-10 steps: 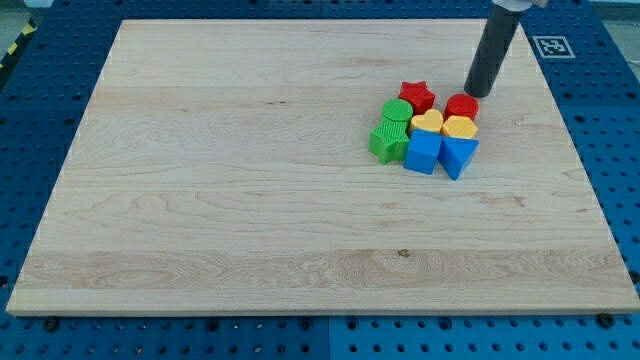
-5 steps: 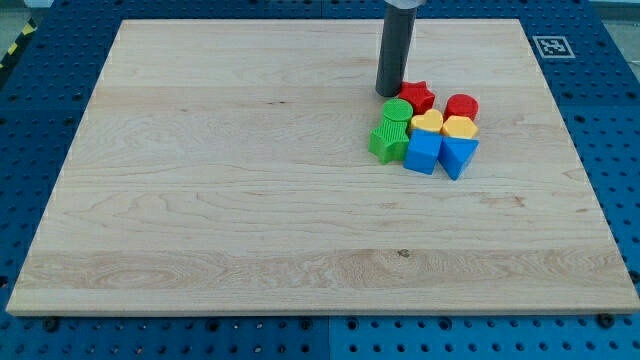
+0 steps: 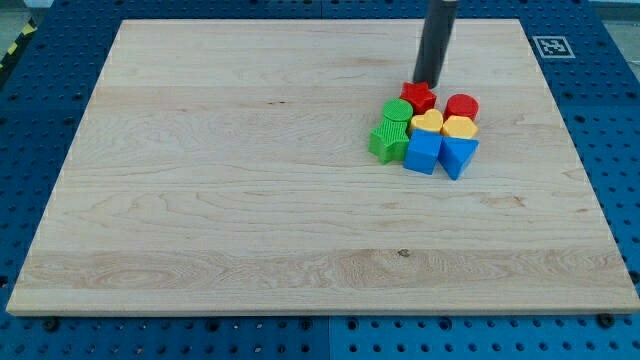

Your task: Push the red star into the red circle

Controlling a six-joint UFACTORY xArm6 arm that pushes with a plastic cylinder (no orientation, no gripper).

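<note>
Not complete: red star [image 3: 418, 97] and red circle [image 3: 461, 106] sit apart. My tip [image 3: 425, 83] touches the star's top edge. No fingers fitted.

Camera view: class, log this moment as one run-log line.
tip: at red star's top edge | red circle: right of star, small gap | other blocks: clustered below | push: not yet done

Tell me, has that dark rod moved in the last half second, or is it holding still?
Yes. My tip has slid toward the view's right: it was off the red star's left edge, and now sits just above the star's top.
</note>
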